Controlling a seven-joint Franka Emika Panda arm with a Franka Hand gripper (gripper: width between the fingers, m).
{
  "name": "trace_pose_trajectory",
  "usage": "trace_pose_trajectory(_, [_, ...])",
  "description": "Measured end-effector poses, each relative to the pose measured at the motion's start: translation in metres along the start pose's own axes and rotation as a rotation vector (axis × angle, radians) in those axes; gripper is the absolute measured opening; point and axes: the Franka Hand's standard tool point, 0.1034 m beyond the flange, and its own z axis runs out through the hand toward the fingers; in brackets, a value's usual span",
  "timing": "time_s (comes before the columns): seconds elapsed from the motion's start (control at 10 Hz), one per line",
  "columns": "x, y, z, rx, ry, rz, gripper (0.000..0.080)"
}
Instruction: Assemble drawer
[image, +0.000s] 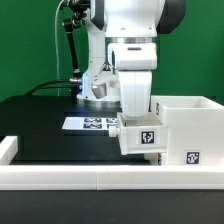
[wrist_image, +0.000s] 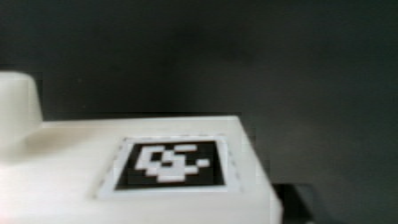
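White two-finger gripper (image: 134, 108) is hovering at small white plastic tagged tray (image: 140, 136), which is touching tall white boxy shell (image: 188, 130) against low white border rail (image: 60, 178). Jaw state: cannot tell.

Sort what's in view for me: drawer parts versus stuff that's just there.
Job:
tall shell
small tray, under the gripper

Just there:
marker board
border rails
black table

text: none readable | signs: black-and-white square tags on drawer (image: 160, 125) and marker board (image: 92, 124)
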Motion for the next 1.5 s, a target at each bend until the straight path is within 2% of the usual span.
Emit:
trace_pose_trajectory(0.1, [0.001, 0.0, -0.001, -0.002, 0.0, 0.0, 0.0255])
trace_pose_trajectory(0.2, [0.002, 0.001, -0.002, -0.002, 0.0, 0.002, 0.0454])
trace_pose_trajectory(0.3, [0.003, 0.0, -0.006, 0.004, -0.004, 0.011, 0.0578])
trace_pose_trajectory(0.4, [0.005, 0.002, -0.014, 0.002, -0.008, 0.016, 0.0578])
trace_pose_trajectory(0.5, [0.005, 0.004, -0.025, -0.004, -0.014, 0.019, 0.0636])
trace_pose_trajectory(0.7, [-0.005, 0.008, -0.044, -0.001, -0.032, 0.021, 0.0646])
trace_pose_trajectory(0.8, [-0.014, 0.013, -0.052, -0.009, -0.037, 0.021, 0.0648])
trace_pose_trajectory(0.9, [-0.026, 0.016, -0.053, -0.012, -0.039, 0.012, 0.0648])
trace_pose_trajectory(1.1, [-0.056, 0.026, -0.044, -0.004, -0.032, -0.028, 0.0648])
trace_pose_trajectory(1.4, [-0.056, 0.025, -0.041, -0.003, -0.02, -0.044, 0.0648])
trace_pose_trajectory(1.5, [-0.062, 0.022, -0.03, 0.006, 0.02, -0.055, 0.0648])
